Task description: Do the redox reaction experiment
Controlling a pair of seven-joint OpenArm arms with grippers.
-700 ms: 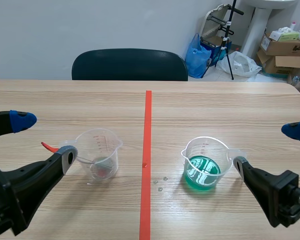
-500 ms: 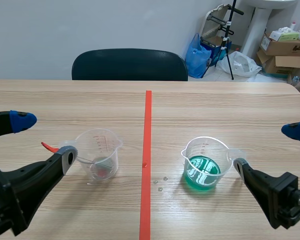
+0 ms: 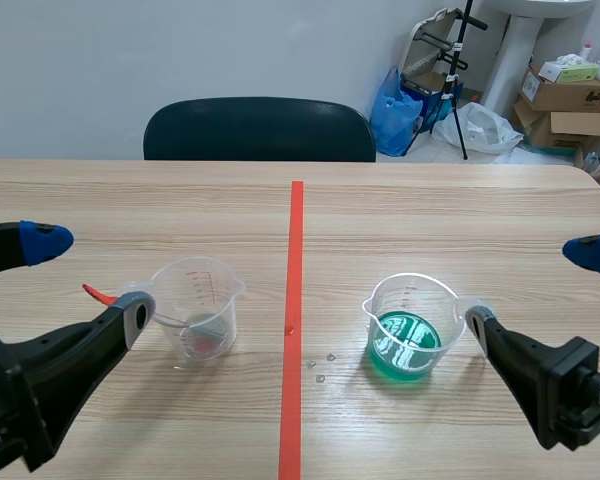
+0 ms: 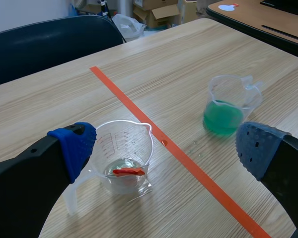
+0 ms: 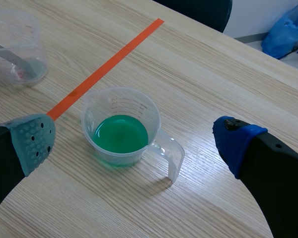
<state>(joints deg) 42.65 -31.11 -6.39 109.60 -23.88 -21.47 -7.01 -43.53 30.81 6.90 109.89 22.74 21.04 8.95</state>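
Two cups on the table, one gripper open around each, neither gripping.

The left gripper has its fingers spread wide. The clear cup stands ahead of it, just beside one finger, left of the tape and toward the robot's edge of the table. It holds a little clear liquid, and a thin grey stick leans inside, its red end out over the rim. The right gripper is spread even wider, with the green cup ahead between its fingers, right of the tape, its handle turned toward the table's right edge. A few drops lie between that cup and the tape. A chair stands behind the far edge.
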